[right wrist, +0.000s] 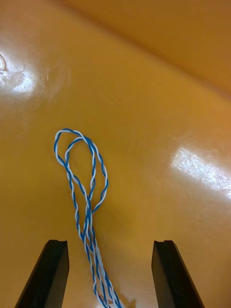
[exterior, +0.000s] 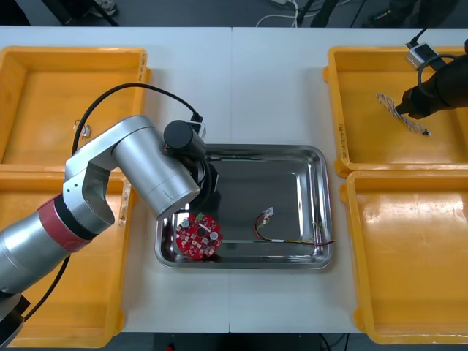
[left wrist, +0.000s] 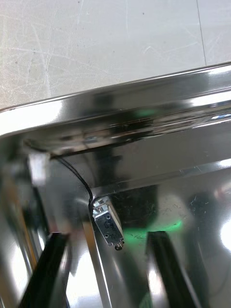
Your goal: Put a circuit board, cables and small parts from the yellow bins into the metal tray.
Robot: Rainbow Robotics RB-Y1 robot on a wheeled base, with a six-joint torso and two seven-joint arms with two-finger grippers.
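My left gripper [left wrist: 108, 272] is open, low over the far-left part of the metal tray [exterior: 311, 164]. Between its fingers [left wrist: 48, 269] lies a black cable [left wrist: 77, 175] with a small metal end [left wrist: 108, 226], resting on the tray floor by the tray wall. A round red circuit board [exterior: 198, 235] and a red and yellow cable [exterior: 285, 235] also lie in the tray. My right gripper [right wrist: 110, 272] is open in the far right yellow bin [exterior: 365, 66]. A twisted blue and white cable [right wrist: 89, 197] lies looped on the bin floor and runs between its fingers [right wrist: 171, 274].
Two yellow bins stand on the left, far [exterior: 44, 62] and near [exterior: 80, 307], and a second right bin [exterior: 409, 278] sits near me. A small metal part [exterior: 79, 129] lies in the far left bin. My left arm [exterior: 139, 168] covers the tray's left edge.
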